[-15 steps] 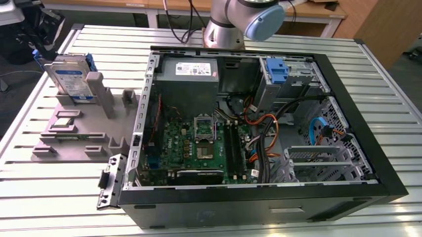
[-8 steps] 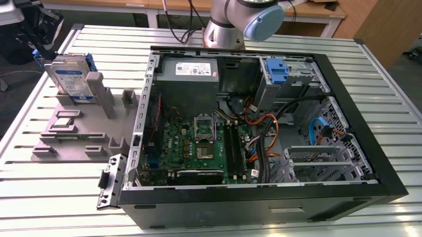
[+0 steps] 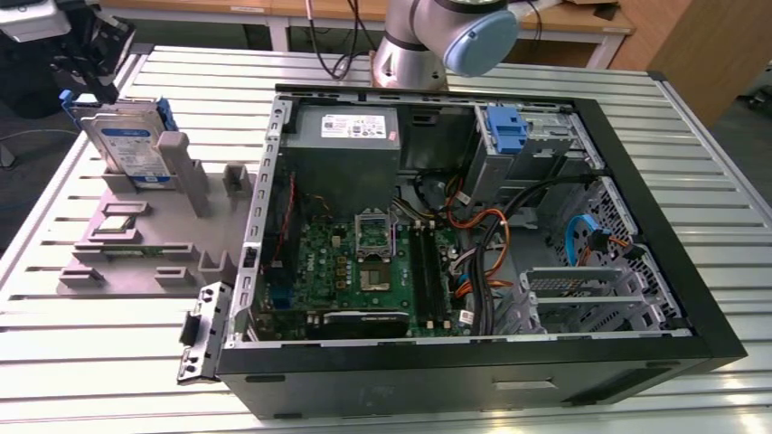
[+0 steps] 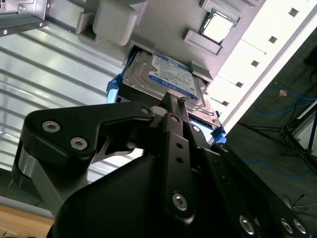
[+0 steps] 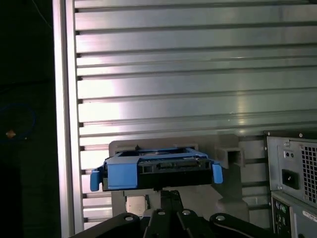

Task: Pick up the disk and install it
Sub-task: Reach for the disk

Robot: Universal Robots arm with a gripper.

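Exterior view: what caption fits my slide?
Upright disk in grey holder, claw at its top, beside open computer case.

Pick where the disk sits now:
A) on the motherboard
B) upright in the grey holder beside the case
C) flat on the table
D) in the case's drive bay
B: the disk stands upright in the grey holder, outside the case, with the gripper right at it.

My gripper (image 5: 168, 193) sits just beside the disk (image 5: 156, 168), which stands on edge, blue-framed, in a grey holder (image 5: 227, 148) on the slatted metal table (image 5: 198, 74).
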